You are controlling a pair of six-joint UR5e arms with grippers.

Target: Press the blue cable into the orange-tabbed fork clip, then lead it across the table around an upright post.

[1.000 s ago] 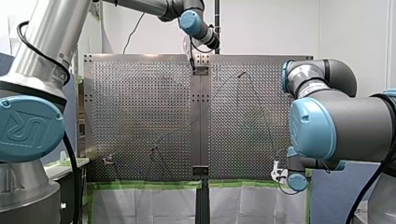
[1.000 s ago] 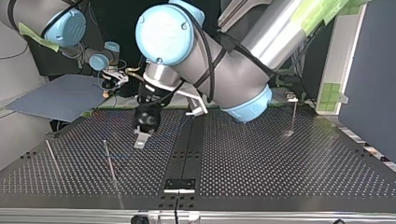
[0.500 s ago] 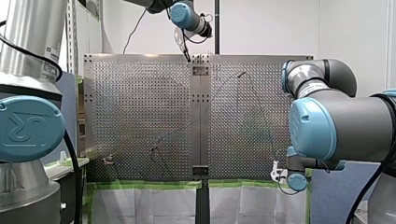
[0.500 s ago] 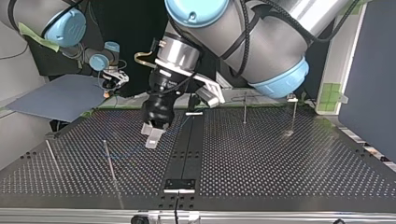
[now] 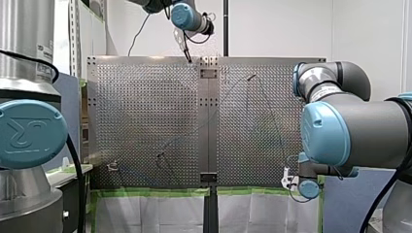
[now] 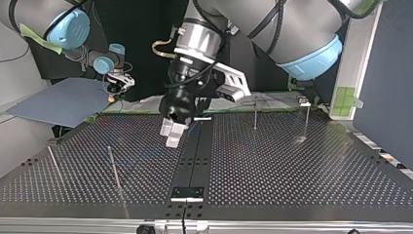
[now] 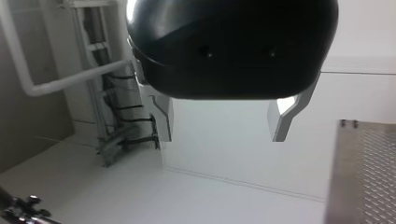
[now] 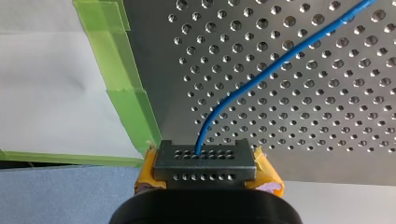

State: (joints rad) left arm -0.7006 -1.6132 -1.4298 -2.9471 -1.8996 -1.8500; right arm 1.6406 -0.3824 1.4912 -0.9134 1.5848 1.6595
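Plainly, green tape [image 5: 145, 192] edges the perforated table [image 5: 145, 111] before a white wall [image 5: 277, 29].

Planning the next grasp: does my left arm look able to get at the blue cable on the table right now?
Probably yes. My left gripper hangs open and empty above the table; the blue cable runs uncovered over it, held only at its end by my right gripper.

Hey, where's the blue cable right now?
In the right wrist view, the blue cable has its end gripped in my right pincer, beside the green tape at the edge of the perforated table, and runs ahead over it.
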